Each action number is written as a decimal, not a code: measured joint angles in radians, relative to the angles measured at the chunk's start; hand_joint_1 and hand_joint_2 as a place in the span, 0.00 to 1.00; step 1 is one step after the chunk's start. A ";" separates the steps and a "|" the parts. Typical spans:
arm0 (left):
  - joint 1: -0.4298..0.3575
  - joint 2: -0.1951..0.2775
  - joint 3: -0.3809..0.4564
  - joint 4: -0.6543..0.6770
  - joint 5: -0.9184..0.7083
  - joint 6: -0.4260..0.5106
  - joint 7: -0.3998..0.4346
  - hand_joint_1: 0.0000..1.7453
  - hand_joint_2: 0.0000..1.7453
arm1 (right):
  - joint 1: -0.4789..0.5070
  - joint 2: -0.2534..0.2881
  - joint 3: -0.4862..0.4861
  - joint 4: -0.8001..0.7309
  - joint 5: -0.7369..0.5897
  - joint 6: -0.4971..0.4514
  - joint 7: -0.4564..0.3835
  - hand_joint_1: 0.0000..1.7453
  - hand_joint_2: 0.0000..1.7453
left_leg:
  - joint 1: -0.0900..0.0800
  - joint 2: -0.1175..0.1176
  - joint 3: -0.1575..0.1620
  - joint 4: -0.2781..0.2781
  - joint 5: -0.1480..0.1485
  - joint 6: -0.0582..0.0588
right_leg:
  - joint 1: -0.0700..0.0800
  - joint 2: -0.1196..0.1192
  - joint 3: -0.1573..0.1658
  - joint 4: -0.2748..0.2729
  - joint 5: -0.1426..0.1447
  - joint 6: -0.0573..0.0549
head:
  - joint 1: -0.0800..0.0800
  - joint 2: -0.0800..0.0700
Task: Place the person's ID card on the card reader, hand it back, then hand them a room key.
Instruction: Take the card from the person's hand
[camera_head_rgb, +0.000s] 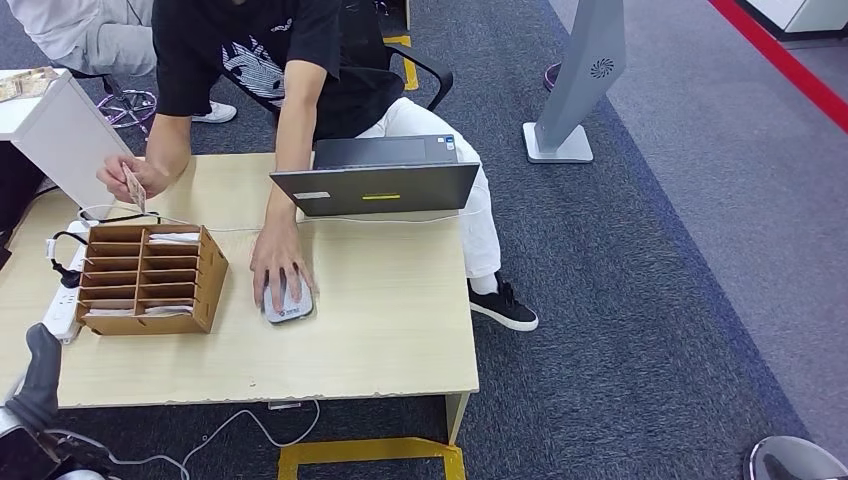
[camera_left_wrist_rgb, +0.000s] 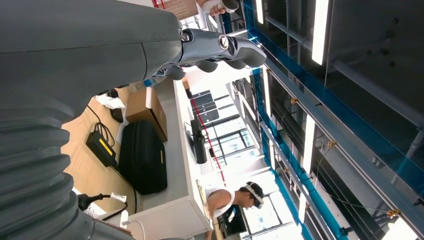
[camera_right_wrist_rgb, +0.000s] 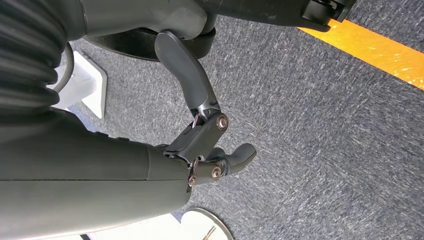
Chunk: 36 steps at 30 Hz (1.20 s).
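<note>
None of the three steps looks done: the person holds the ID card (camera_head_rgb: 133, 186) behind the organizer (camera_head_rgb: 150, 278); both hands, left (camera_left_wrist_rgb: 220, 50) and right (camera_right_wrist_rgb: 210, 135), hang spread, empty.

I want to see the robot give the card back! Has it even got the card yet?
Not yet. Nothing looks done. The person holds the card above the table's far left and rests the other hand on the reader. The left hand and right hand hold nothing. Taking, scanning, returning the card, then the key, all remain.
</note>
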 joint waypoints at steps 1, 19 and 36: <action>0.000 0.000 0.000 0.000 0.003 0.000 0.000 0.00 1.00 | 0.000 0.000 0.000 0.000 0.000 0.000 0.001 0.00 1.00 | 0.000 0.000 0.000 0.000 0.000 0.000 | 0.000 0.000 0.000 0.000 0.000 0.000 | 0.000 0.000; 0.000 0.011 0.011 0.000 0.041 0.000 -0.007 0.00 1.00 | 0.000 0.001 0.000 0.000 0.003 0.000 0.009 0.00 1.00 | 0.000 0.000 0.000 0.000 0.000 0.000 | 0.000 0.000 0.000 0.000 0.000 0.000 | 0.000 0.000; -0.202 0.103 -0.002 0.046 -0.086 -0.071 0.136 0.00 1.00 | -0.010 0.002 0.020 -0.002 0.055 0.039 0.021 0.00 1.00 | 0.000 0.000 0.000 0.000 0.003 -0.001 | 0.000 -0.001 -0.001 0.001 0.002 -0.001 | 0.000 0.000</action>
